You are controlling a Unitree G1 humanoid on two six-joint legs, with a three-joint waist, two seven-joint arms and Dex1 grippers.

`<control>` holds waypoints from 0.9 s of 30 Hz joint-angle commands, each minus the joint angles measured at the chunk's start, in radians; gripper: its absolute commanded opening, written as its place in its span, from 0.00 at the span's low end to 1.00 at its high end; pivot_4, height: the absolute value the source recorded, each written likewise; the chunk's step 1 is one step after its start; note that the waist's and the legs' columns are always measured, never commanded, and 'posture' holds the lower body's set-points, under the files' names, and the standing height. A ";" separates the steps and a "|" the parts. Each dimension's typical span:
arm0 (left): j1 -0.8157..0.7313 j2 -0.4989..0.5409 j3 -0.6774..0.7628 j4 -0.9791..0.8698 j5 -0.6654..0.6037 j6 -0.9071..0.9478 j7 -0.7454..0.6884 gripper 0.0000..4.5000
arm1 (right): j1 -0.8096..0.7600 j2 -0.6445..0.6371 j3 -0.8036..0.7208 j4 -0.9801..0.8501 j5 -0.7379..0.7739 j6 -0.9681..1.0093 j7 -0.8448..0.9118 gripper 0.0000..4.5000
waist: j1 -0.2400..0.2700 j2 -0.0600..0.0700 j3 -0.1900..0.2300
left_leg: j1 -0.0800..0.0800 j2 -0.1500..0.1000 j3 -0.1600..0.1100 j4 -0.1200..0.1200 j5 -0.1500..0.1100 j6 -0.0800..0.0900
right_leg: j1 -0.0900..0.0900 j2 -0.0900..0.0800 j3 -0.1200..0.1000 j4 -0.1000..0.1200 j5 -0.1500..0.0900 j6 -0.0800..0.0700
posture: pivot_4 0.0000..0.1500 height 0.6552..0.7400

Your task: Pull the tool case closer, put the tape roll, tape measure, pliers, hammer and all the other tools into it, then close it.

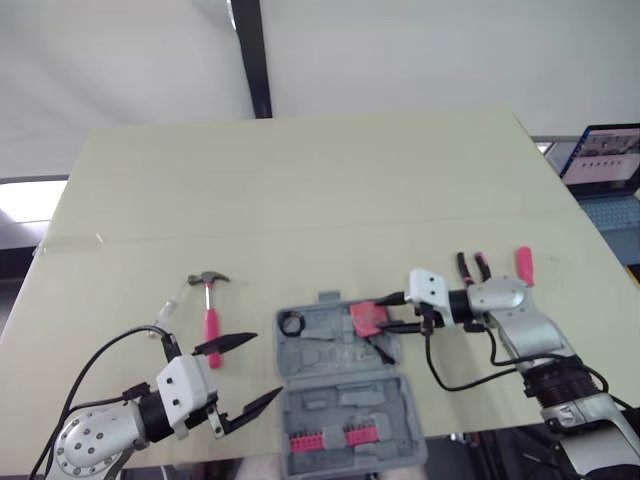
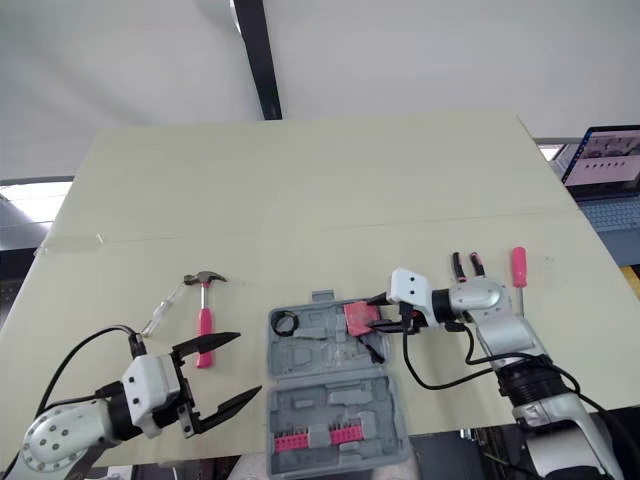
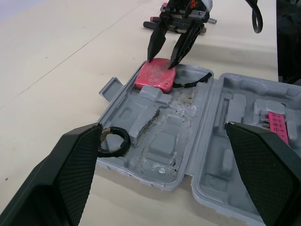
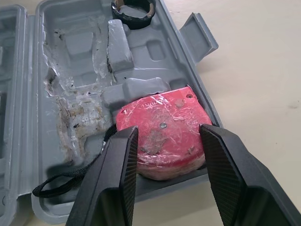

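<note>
Left gripper (image 1: 268,364), lower left: fingers spread, empty. Right gripper (image 1: 385,313), centre right: fingers parted astride tape measure (image 4: 162,136), which lies in upper right corner of tool case (image 1: 340,392). Risk: tape measure looks unseated, strap (image 4: 70,175) loose; either could stop the case shutting.

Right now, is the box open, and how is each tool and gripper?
tool case, open, flat on table.
tape roll, inside case.
tape measure, inside case.
hammer, on table, outside case.
pliers, on table, outside.
screwdriver, on table, outside.
left gripper, open, empty.
right gripper, open, astride tape measure.
</note>
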 commanded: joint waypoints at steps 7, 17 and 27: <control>0.009 0.005 0.021 -0.029 -0.022 -0.006 -0.011 1.00 | 0.033 0.007 0.016 0.024 -0.015 -0.025 -0.025 0.49 | 0.000 0.000 0.000 | 0.000 0.000 0.000 0.000 0.000 0.000 | 0.001 0.000 0.000 0.000 0.000 0.000 | 1.00 1.00; -0.004 0.012 0.023 -0.026 -0.026 -0.001 -0.016 1.00 | 0.062 0.025 0.037 0.064 -0.032 -0.024 -0.058 0.49 | 0.000 -0.001 -0.001 | 0.001 0.000 0.000 0.000 0.000 0.000 | 0.002 0.000 0.000 0.000 0.000 0.000 | 1.00 1.00; -0.010 0.016 0.029 -0.035 -0.033 0.015 -0.016 1.00 | 0.071 0.035 0.032 0.077 -0.026 -0.022 -0.078 0.49 | 0.000 -0.003 -0.003 | 0.002 0.000 0.000 0.000 0.000 0.000 | 0.003 0.000 0.000 0.000 0.000 0.000 | 1.00 1.00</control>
